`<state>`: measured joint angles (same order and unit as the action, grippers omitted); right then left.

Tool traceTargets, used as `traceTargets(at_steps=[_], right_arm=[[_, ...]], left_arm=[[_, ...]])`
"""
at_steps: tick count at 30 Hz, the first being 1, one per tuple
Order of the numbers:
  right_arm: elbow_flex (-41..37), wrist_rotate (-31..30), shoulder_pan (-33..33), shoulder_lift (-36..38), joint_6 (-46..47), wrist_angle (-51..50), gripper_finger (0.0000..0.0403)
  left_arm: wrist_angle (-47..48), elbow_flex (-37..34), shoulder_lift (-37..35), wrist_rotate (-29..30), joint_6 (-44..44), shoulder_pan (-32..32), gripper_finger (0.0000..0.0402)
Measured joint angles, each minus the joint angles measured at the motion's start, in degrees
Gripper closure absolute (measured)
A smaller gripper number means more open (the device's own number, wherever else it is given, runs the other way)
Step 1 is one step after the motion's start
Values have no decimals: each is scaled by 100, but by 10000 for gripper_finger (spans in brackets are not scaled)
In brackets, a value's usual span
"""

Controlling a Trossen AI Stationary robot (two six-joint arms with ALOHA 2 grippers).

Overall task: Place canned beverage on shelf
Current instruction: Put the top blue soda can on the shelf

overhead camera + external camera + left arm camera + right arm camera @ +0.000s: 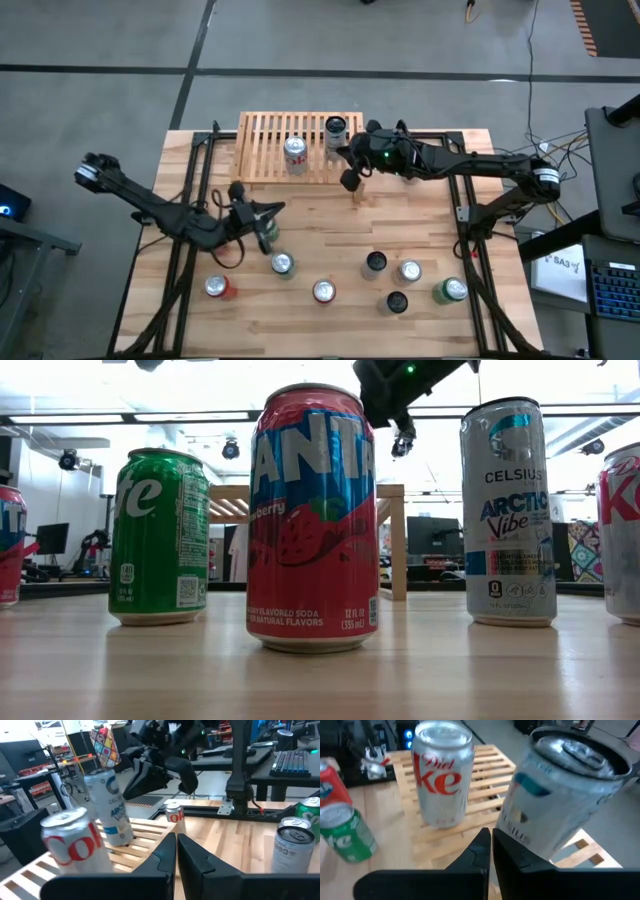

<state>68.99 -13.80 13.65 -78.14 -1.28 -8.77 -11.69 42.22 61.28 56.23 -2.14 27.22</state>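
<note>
Spanning the middle of the high view: a plank worktop (330, 225) between two dark arms. Sitting at the worktop's far edge: the shelf (262, 150), a low slatted light-wood rack, long axis running left to right along that edge, slats running front to back. Standing upright on its slats: a Diet Coke can (296, 153) near the middle and a Celsius Arctic Vibe can (336, 131) toward the right end, well apart, both with long axes vertical and tops up.

Reaching in from the right: the right arm, its right end effector (352, 178) hanging just at the shelf's right front corner, beside the Celsius can, fingers clenched together and grasping nothing. Raised well above the left side of the worktop: the left arm, its left end effector (268, 211) pointing toward the shelf, fingers pressed shut and empty.

Standing upright in a loose row along the near part of the worktop: several more cans, among them a green Sprite can (160, 538), a strawberry Fanta can (313, 520), and a second Celsius can (507, 512), all apart from each other.
</note>
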Motion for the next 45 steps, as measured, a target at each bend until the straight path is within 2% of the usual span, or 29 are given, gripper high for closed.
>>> traceTargets(at_steps=[2,8,10,16,22,28,33,45], right_arm=[[0,-117,7,-6,67,62,394],[0,-226,-19,-6,600,74,394],[0,-232,-91,-6,973,-14,394],[-20,-323,-268,-6,1903,-125,394],[-48,-1232,-240,-6,2492,-458,394],[-130,-1247,-227,-6,2625,-438,394],[-166,-1633,-222,-42,2624,-409,394],[-175,-1642,-175,-408,2422,225,394]], left_arm=[[20,-102,-214,-275,-147,-2,401],[19,-438,-716,-1924,-316,13,401],[10,-483,-826,-2158,-354,15,401],[-11,-572,-1029,-2278,-501,11,401],[-21,-539,-1064,-2285,-841,11,401],[-32,-387,-1073,-2282,-1228,11,401],[-27,-379,-1071,-2282,-1359,11,401],[-27,-379,-1069,-2282,-1347,11,401]])
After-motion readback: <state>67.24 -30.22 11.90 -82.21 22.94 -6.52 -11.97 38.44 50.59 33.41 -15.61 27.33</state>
